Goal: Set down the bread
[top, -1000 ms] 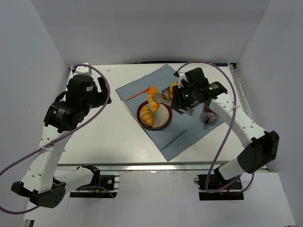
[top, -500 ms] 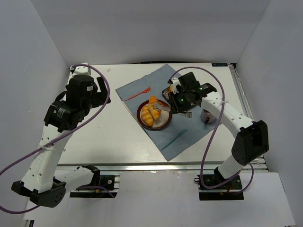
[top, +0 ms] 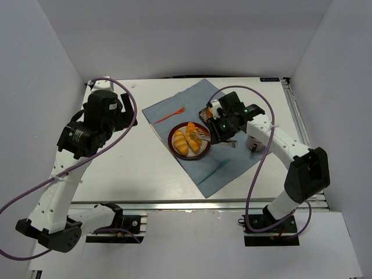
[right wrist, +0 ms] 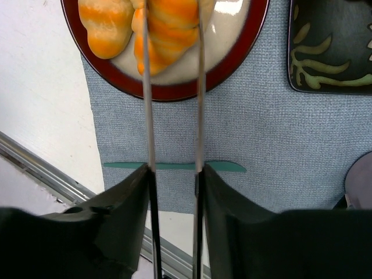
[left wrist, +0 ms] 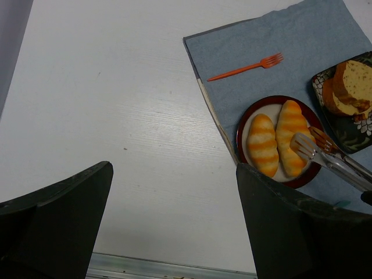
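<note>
Bread (left wrist: 263, 145): 2 rolls on plate (left wrist: 239, 131), tongs (left wrist: 303, 145) in R gripper (right wrist: 174, 174) at 1 of them.

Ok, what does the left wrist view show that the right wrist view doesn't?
Only left wrist: the orange fork and the sliced loaf on the dark dish. Only right wrist: the right end effector gripping the tongs, plus a rounded grey object at the frame edge. Both: the red-rimmed plate, pale roll, darker roll, blue cloth, dish and tongs.
</note>
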Action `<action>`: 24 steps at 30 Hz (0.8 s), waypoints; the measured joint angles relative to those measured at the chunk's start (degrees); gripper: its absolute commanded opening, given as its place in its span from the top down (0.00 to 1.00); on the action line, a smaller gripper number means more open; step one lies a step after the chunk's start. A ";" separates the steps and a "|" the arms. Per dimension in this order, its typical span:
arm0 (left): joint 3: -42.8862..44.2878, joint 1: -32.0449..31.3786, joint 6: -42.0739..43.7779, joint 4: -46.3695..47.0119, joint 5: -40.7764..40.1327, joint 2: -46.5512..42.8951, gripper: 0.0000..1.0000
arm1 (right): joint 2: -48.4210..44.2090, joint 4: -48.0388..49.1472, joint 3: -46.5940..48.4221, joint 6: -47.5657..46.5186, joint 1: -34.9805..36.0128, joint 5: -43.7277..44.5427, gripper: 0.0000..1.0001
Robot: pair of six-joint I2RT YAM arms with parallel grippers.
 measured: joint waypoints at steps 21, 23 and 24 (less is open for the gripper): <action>-1.27 0.00 -0.22 0.87 0.37 -0.70 0.02 | -2.21 -3.82 5.77 0.24 0.33 0.96 0.35; -1.31 0.00 -0.20 0.87 0.59 -0.70 0.02 | -2.47 -3.85 6.88 0.28 0.33 1.18 0.34; -1.31 0.00 -0.22 0.90 0.61 -0.70 0.02 | -2.56 -3.91 7.28 0.28 0.33 1.33 0.34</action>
